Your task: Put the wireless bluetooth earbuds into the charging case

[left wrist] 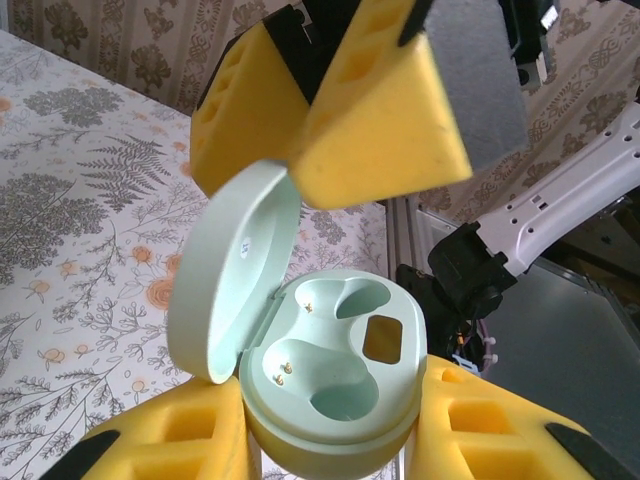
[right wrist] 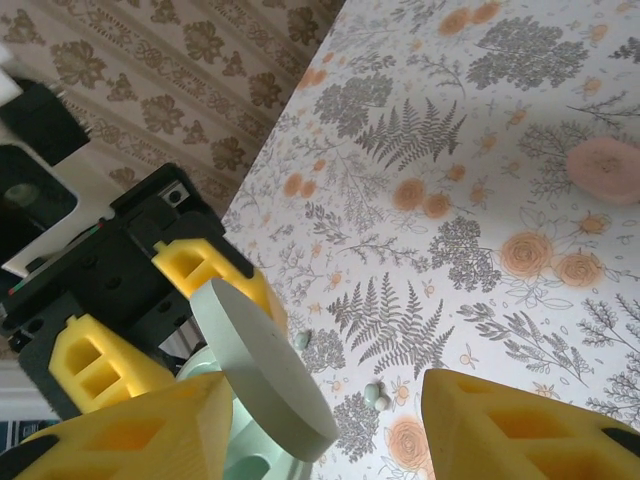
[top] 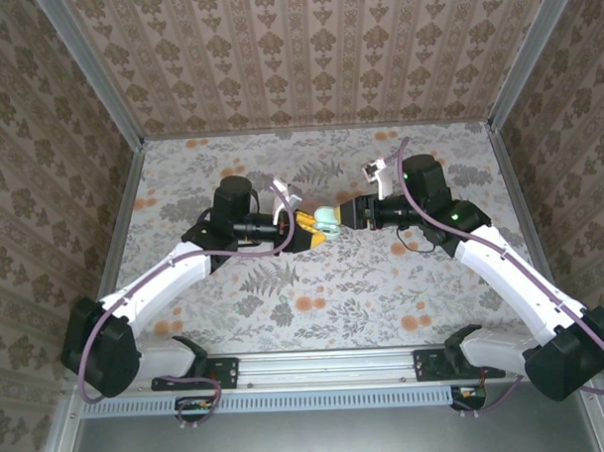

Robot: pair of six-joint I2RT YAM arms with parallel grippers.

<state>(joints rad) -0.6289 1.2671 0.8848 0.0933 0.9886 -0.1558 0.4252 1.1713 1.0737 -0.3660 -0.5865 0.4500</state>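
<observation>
Low in the right wrist view, just left of centre, I see the wireless bluetooth earbuds (right wrist: 375, 396) as tiny pale rounded pieces lying loose on the flowered table (right wrist: 480, 100). One is beside a fern print, and another sits a little up and left of it. They are too small for me to make out any detail.

The charging case (left wrist: 335, 390) is mint green and sits at the bottom centre of the left wrist view. Both of its moulded wells are bare, with small gold contacts showing. Its lid (left wrist: 235, 270) is swung open and stands up on the left side of the body.

My left gripper (left wrist: 335, 438) is clamped on the case body, with one yellow finger pressed against each side.

In the top external view the case hangs at mid-frame, where the two arms meet.

My right gripper (right wrist: 325, 415) is just beyond the lid with its yellow fingers spread. Bare tablecloth shows between them and they grip nothing. The lid's edge crosses in front of the finger at lower left.
</observation>
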